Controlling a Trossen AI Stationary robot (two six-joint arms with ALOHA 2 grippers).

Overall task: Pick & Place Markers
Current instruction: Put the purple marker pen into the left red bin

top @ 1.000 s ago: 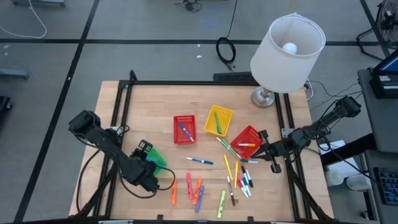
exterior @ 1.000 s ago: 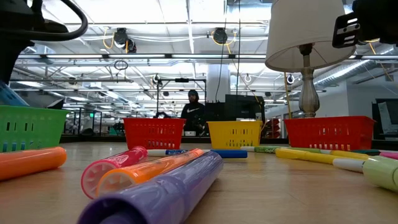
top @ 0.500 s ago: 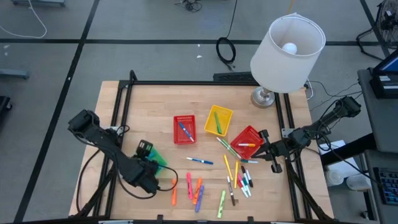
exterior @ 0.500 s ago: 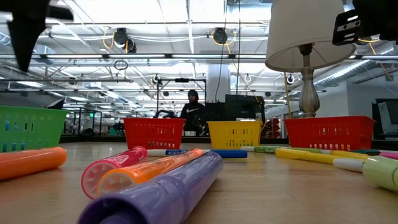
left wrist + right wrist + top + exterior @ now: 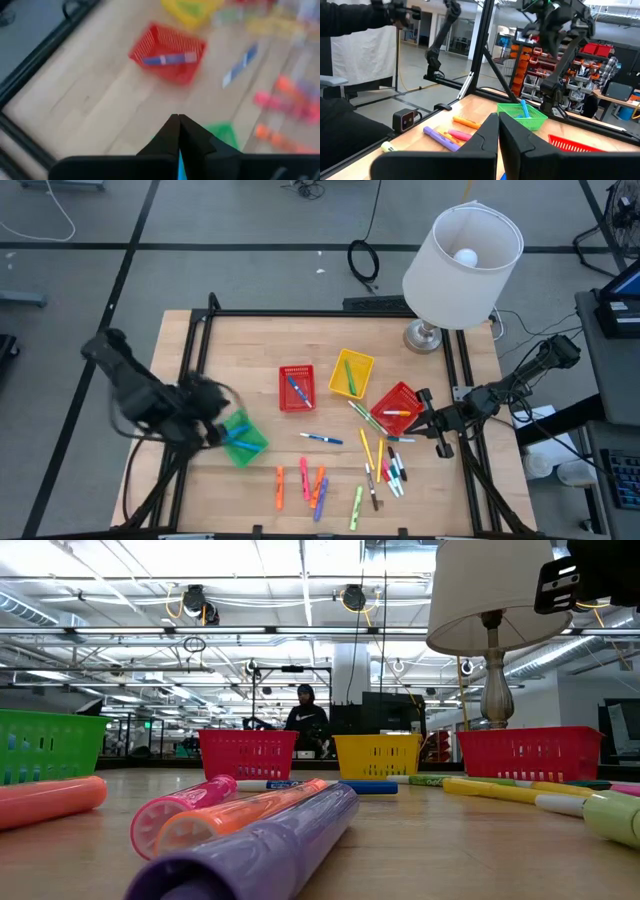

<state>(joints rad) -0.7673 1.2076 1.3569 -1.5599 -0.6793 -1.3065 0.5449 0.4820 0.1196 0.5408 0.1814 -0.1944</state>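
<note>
Left gripper (image 5: 205,418), fingers together, hangs beside the green basket (image 5: 243,439) holding a blue marker (image 5: 240,442); right gripper (image 5: 424,417), fingers together, waits over the red basket (image 5: 397,408).

lab | open hall, ceiling trusses (image 5: 250,635), parts-bin shelves (image 5: 530,60)

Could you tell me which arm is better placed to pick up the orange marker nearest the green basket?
Probably left: the left gripper is beside the green plastic mesh basket, near that thin orange marker; the right gripper waits across the table.
</note>
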